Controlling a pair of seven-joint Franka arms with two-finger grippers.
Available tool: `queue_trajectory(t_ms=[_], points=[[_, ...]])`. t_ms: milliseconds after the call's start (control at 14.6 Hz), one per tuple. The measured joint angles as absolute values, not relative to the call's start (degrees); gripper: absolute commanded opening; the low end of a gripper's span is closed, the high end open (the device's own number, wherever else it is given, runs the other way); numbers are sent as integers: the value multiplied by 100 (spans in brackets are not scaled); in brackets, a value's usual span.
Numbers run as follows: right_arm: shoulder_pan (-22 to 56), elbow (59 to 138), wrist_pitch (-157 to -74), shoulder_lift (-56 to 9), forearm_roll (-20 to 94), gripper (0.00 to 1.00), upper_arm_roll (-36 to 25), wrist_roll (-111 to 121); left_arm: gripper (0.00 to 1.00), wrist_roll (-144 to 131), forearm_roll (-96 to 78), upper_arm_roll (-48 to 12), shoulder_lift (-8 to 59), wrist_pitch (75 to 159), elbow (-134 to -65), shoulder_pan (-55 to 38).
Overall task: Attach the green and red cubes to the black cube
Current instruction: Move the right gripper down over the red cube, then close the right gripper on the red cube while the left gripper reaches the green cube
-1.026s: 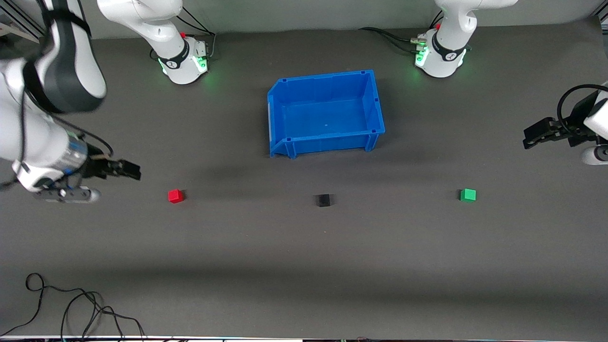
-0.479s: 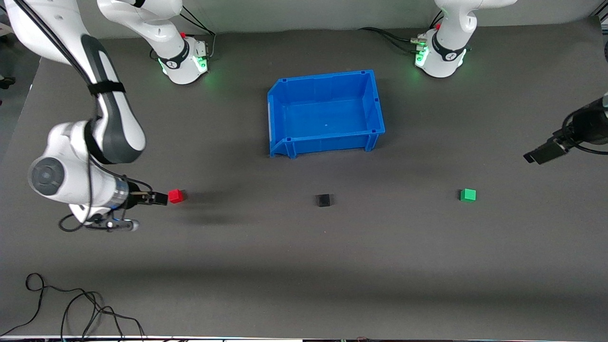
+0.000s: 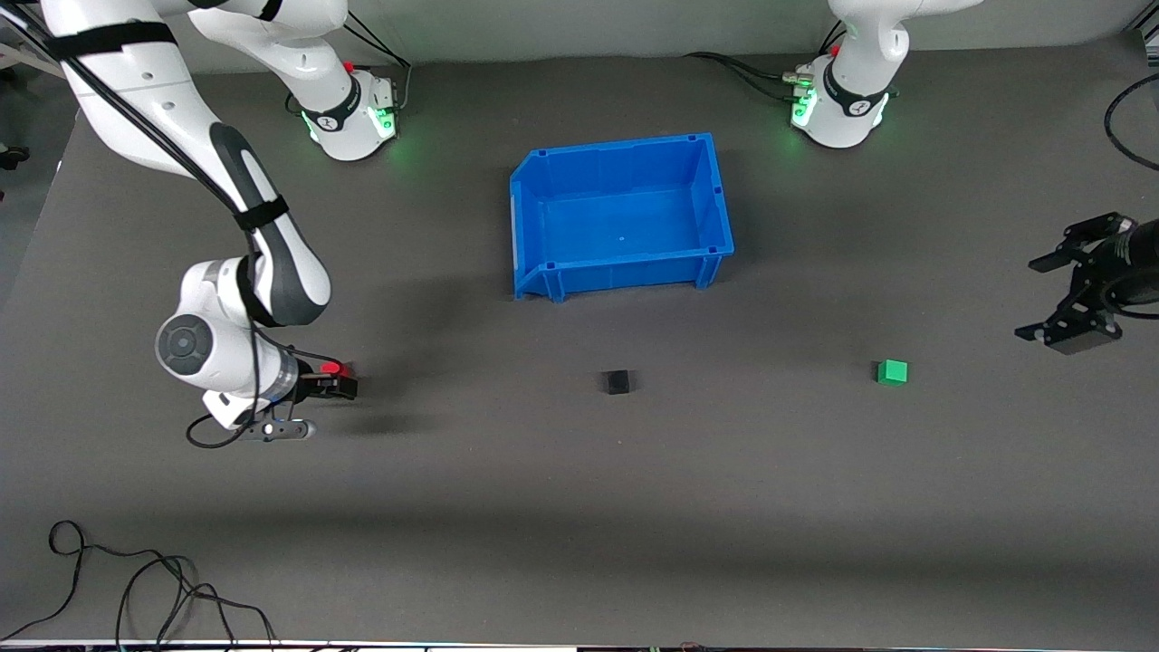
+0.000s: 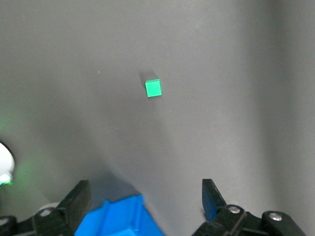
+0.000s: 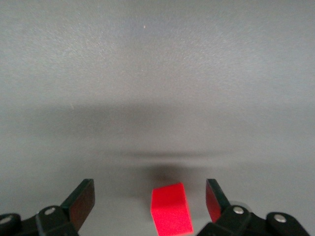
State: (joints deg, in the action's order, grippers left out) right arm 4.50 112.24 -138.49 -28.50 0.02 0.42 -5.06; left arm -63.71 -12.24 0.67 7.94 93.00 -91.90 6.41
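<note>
Low on the dark table, about mid-frame, the black cube sits alone, nearer the camera than the blue bin. Level with it at frame left, the red cube lies between the spread fingers of the right gripper, not yet pinched. Toward frame right the green cube rests untouched; the left gripper hangs high over the table, jaws wide apart

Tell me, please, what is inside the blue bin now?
Nothing can be seen inside the blue bin: its floor is bare, and no cube lies there. The wall nearest the front camera hides a thin strip of floor along it, so that strip cannot be checked.
</note>
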Motion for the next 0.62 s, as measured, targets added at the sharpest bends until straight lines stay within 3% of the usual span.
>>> queue_trajectory(t_ms=[410,479,615], points=[[453,11602,-14408,-3017,-3,98,41,-440,100,-6466,-1866,70,868,10981,-10796,905],[453,11645,-14453,-3018,-3,88,39,-432,100,-6318,-1986,69,910,11305,-11084,919],[452,11740,-14576,-3018,-3,59,36,-423,100,-5891,-2350,70,1044,11919,-11587,950]])
